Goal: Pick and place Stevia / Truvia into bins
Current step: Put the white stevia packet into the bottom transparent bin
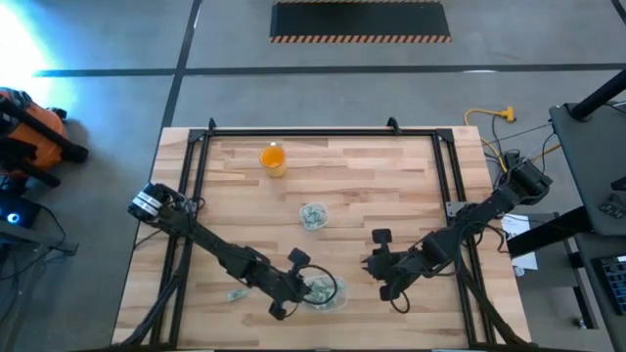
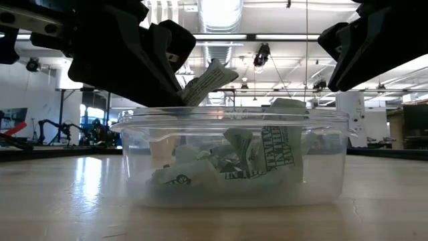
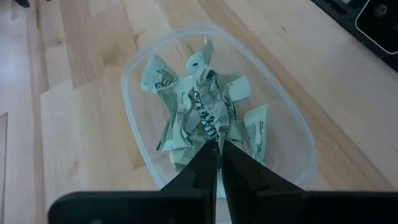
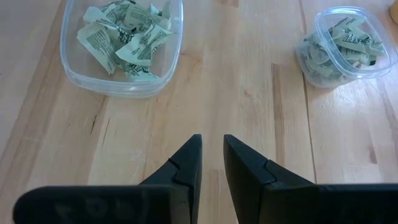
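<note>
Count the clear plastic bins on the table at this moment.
2. The larger tub sits at the table's near edge under the left gripper; the small round cup stands mid-table. Both hold sachets. None appears hidden.

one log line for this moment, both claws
left claw: shut on sachet over tub | right claw: open, idle above bare table | loose sachet: on table

Dark print on the sachets (image 2: 271,155) — letters crumpled, only some legible

Overhead straight down, low view level and close in front of the tub (image 2: 234,161), both wrist views share it
</note>
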Robot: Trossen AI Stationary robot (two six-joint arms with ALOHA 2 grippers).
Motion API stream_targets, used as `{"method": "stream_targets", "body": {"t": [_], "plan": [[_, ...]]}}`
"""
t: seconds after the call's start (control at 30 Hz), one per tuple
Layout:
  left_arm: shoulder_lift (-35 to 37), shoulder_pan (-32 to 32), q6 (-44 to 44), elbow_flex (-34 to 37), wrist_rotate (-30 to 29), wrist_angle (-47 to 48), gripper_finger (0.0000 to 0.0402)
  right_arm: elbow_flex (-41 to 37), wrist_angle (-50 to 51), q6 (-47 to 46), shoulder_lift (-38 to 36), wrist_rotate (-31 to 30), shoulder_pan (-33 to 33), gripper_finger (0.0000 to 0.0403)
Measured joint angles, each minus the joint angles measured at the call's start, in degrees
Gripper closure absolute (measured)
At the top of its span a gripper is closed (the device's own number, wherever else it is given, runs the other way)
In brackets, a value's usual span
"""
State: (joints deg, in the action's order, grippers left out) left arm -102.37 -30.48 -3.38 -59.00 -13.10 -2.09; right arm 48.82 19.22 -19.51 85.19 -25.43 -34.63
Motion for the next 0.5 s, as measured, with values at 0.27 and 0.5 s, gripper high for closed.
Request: {"method": "stream_targets", "body": {"t": [0.27, 0.5], "plan": [[0.02, 0.00, -0.44, -0.13, -0.04, 0.00, 0.0373, -0.31, 0.00, 0.00, 0.00, 0.02, -0.01, 0.0346], [0.02, 0.15, -0.21, -0.11, -0.90, 0.00, 0.0294, -0.57, 0.00, 0.00, 0.00, 0.02, 0.00, 0.0346]]}}
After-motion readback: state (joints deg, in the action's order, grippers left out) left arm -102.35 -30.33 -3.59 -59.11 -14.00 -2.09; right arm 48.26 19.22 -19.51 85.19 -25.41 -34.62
